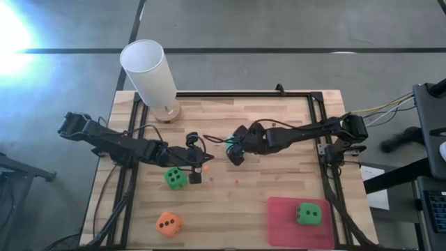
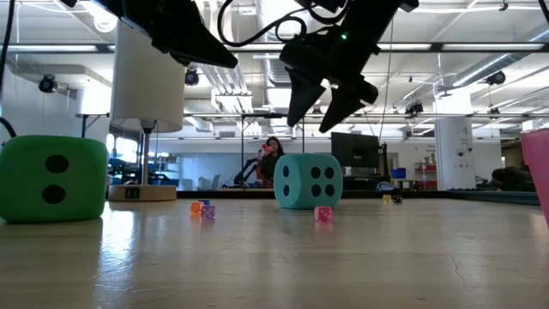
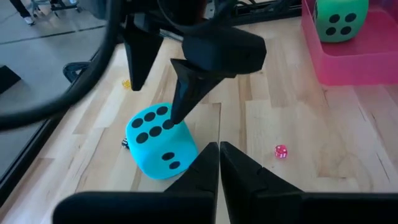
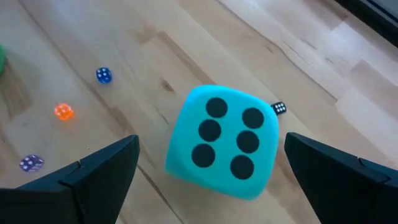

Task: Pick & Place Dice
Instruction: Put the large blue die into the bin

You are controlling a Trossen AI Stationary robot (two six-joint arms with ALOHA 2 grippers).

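Four soft foam dice with dark pips lie about the pale wooden slatted table (image 1: 281, 115). One bright green die (image 1: 309, 213) sits in the pink tray (image 1: 282, 223) at the near right corner. A second bright green die (image 1: 175, 178) rests on the bare wood left of centre, just beside the left gripper (image 1: 196, 169). An orange die (image 1: 168, 224) lies nearer the front edge, well apart from the others. The teal die (image 4: 222, 141) stands on the wood near the table's middle, a six-pip face turned up toward the right wrist camera.

Right gripper (image 2: 324, 107) hangs above the teal die, not touching it, its two dark fingers (image 4: 93, 177) spread wide to either side of the cube; in the low view the tips point down with open air between them and the die's top. Left gripper hangs high beside the green die, its fingers (image 3: 202, 171) pressed close together with only a thin slit between them, holding nothing.

Several tiny hard dice are scattered on the wood: a pink one (image 3: 281, 151), a blue one (image 4: 104, 75), an orange one (image 4: 63, 112), a purple one (image 4: 30, 163) and a black one (image 4: 279, 107) just beside the teal die. A tall white cylinder (image 1: 150, 71) on a round wooden base stands at the far left corner
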